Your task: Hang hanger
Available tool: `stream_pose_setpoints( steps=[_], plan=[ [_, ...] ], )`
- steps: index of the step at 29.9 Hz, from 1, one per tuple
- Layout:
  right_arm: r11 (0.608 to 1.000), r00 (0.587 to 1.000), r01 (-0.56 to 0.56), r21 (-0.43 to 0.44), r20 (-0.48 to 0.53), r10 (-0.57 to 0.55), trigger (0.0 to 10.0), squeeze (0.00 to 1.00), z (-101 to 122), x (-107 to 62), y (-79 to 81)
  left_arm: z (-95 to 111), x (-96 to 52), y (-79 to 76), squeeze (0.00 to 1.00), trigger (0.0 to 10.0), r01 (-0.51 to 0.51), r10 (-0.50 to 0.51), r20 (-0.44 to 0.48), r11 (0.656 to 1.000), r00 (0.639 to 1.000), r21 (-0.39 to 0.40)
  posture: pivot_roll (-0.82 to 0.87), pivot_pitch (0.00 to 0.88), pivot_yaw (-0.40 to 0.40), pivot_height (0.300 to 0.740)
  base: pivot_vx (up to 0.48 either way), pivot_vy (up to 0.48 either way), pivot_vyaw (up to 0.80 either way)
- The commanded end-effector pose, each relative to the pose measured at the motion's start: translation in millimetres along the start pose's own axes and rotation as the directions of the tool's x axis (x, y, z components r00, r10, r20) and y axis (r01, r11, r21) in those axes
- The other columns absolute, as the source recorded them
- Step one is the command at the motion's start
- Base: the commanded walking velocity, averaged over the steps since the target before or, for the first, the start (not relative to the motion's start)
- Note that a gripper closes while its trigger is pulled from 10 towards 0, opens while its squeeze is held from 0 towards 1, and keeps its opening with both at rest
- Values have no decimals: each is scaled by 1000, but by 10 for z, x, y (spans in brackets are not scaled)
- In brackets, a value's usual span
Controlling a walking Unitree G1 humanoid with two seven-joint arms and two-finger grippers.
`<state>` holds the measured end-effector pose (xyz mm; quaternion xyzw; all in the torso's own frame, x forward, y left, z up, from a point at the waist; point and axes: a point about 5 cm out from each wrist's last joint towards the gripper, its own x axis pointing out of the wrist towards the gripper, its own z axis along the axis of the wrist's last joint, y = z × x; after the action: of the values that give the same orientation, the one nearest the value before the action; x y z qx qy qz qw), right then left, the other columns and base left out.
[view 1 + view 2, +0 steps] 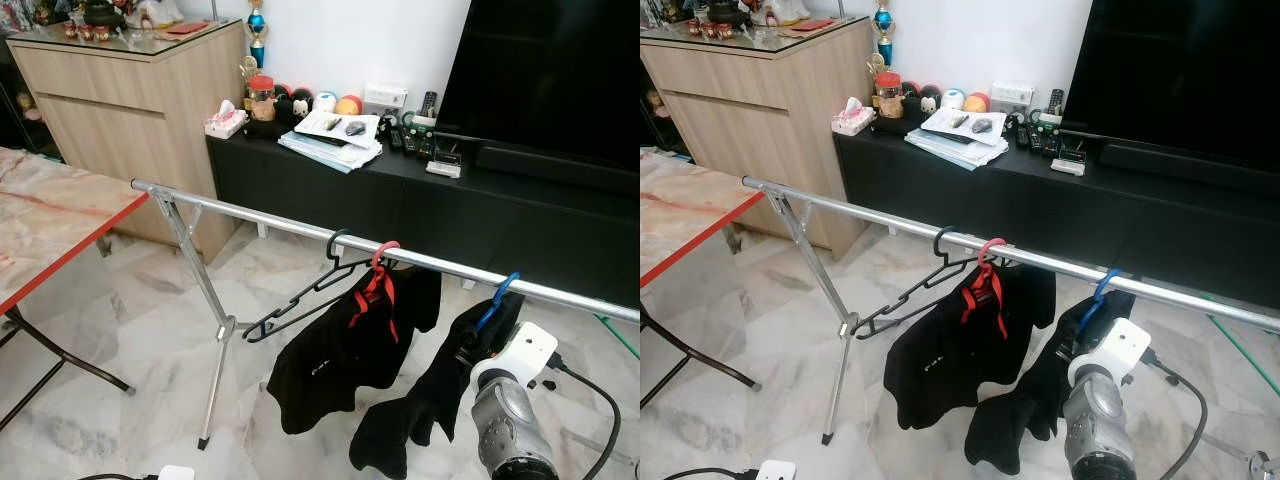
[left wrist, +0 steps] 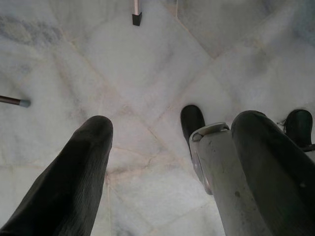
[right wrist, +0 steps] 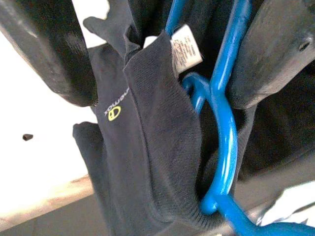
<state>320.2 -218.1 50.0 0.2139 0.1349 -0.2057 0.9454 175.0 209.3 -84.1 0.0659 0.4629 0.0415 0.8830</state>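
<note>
A silver clothes rail (image 1: 260, 217) crosses in front of me. On it hang an empty black hanger (image 1: 300, 297), a red hanger (image 1: 381, 262) carrying a black garment (image 1: 340, 360), and a blue hanger (image 1: 497, 300) carrying a dark garment (image 1: 425, 410). My right arm (image 1: 512, 400) is raised just below the blue hanger. In the right wrist view, my right gripper (image 3: 160, 101) stands open, its fingers spread on either side of the blue hanger (image 3: 224, 142) and the dark garment's collar (image 3: 152, 137). My left gripper (image 2: 172, 123) hangs open over the marble floor.
A red-edged table (image 1: 70, 240) stands at the left, with the rack's leg (image 1: 215, 345) beside it. Behind the rail are a black TV console (image 1: 330, 195), a TV (image 1: 560, 70) and a wooden cabinet (image 1: 130, 100). A black cable (image 1: 600, 420) trails from my right arm.
</note>
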Motion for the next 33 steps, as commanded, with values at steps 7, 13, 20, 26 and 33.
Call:
stream_pose_setpoints(
  steps=[7,13,20,26,33],
  plan=[
    [994,978,-28,109,208,5,10000,0,371,29,62,-49,-8,15,0,10000,-4,5,-16,1000,1000,8,-2,38,-16,740,0,0,0],
    [995,991,58,83,114,-67,10000,0,234,55,-37,-48,-8,15,0,10000,-5,5,-17,1000,1000,5,2,38,-17,740,0,0,0],
    [988,987,156,-4,-23,-156,10000,0,-5,40,-184,-70,-12,11,0,10000,-3,3,-21,1000,1000,1,1,41,-17,740,0,0,0],
    [986,984,161,-46,-68,-163,10000,0,-77,33,-207,-72,-12,7,0,10000,-1,1,-25,1000,1000,-1,-3,40,-16,740,0,0,0],
    [996,990,57,-68,-128,-66,10000,0,-187,19,-95,-82,-13,-8,0,10000,3,-3,-30,1000,1000,0,-1,41,-15,740,0,0,0]
  ],
)
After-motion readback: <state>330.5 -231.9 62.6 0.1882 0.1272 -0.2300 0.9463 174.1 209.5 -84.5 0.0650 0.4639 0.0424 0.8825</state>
